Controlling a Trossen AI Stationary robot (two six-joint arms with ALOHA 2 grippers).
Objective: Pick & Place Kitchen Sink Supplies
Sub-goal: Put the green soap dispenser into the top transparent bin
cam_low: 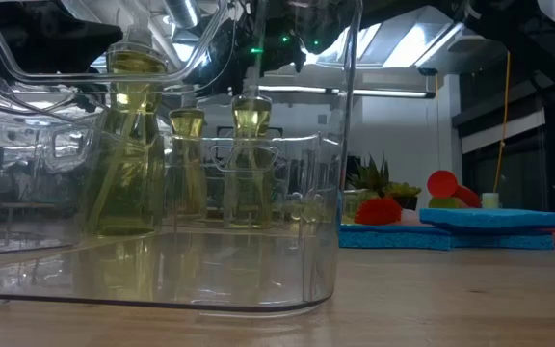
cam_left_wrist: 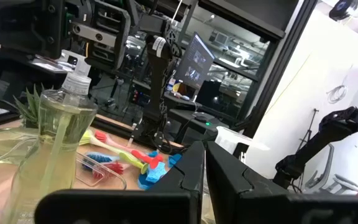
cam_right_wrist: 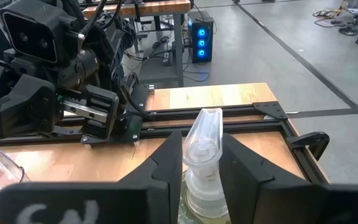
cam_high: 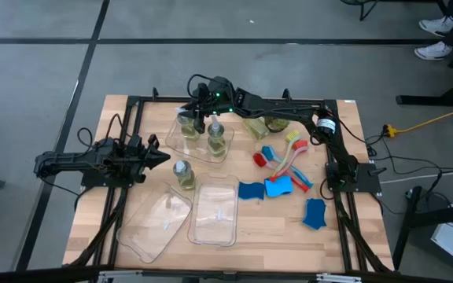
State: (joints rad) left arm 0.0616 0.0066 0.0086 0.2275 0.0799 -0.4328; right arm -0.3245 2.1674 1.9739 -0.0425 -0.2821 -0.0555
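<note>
- Pump bottle of yellow-green liquid: its clear pump head stands upright between the right gripper fingers, which sit against the neck on both sides. Grip opening on the bottle.
- From above, this bottle stands in a clear tray at the far side of the table, directly under the right gripper, whose arm reaches in from the right edge.
- Second pump bottle: same tray, just beside the first one, on the side toward the right arm.
- Third pump bottle: stands outside that tray on the wooden table, nearer the front edge than the right gripper and near the left gripper's tip.
- Low view shows all three bottles upright through clear plastic; the tallest-looking bottle is the one closest to that camera.
- Brushes: red, blue and yellow-green handles in a loose cluster, on the right-arm side of the gripper, well apart from it.
- Blue sponge pieces: two lie just beside the brush handles toward the front; one lies farther toward the front right corner.
- Small green potted plant: under the right arm's forearm, between gripper and arm base.
- Two empty-looking clear trays lie side by side at the front of the table.
- Left gripper: clenched on nothing, raised at the table's left side, pointing toward the centre.
</note>
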